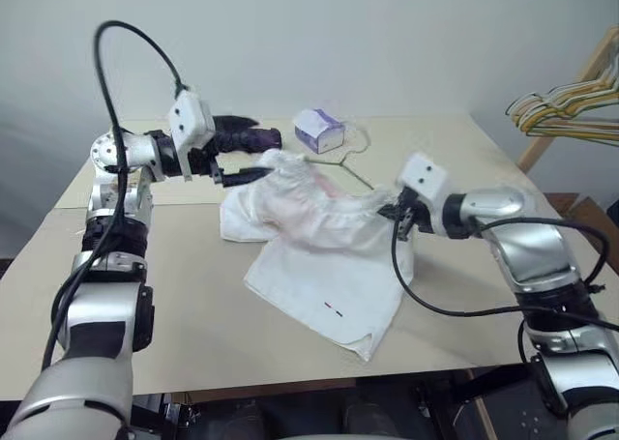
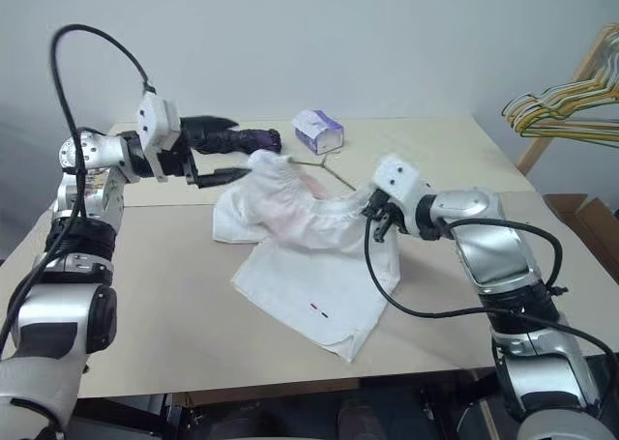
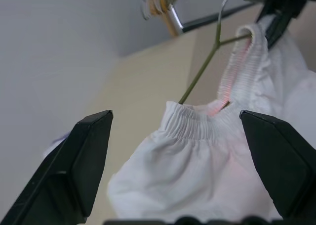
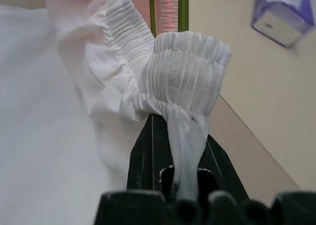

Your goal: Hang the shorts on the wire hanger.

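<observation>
Lying on the beige table (image 1: 193, 334): the shorts (image 1: 319, 266), white, long axis running from the raised gathered waistband at the far side to the dash-marked hem at the near edge. Wire hanger (image 3: 202, 69): thin olive wire threaded through the waistband, its shaft pointing away across the table. Right gripper (image 2: 372, 218): jaws clamped together on the waistband's right end. Left gripper (image 1: 242, 160): jaws wide apart, just beside the waistband's left end, holding nothing. Purple tissue box (image 1: 318, 130) beyond.
</observation>
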